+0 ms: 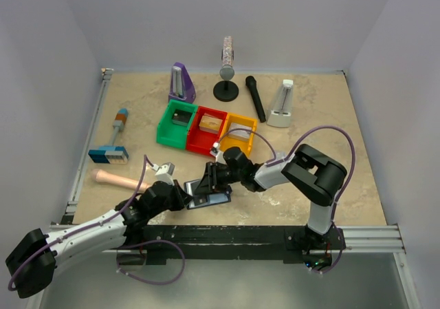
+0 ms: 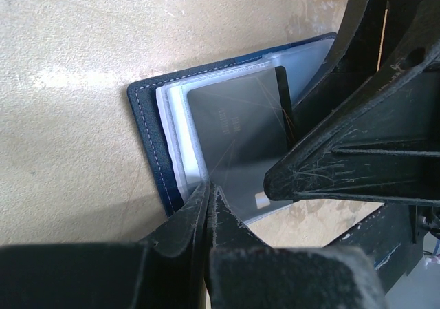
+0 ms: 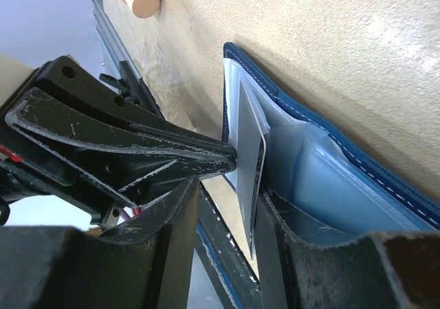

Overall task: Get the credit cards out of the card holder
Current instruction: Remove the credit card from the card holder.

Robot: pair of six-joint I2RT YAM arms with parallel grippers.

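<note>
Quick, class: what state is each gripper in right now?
Left gripper: shut on the card holder at its sleeve edge.
Right gripper: open, jaws either side of the grey card.

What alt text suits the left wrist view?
An open blue wallet lies on a tan table, a grey card showing inside. The left gripper pinches the wallet's edge; the right gripper straddles the card.

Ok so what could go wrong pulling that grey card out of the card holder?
The right pincer straddles the grey card with a gap on one side, so the card may slip as it closes. The left pincer pins the card holder only at its edge, so it could drag along.
</note>
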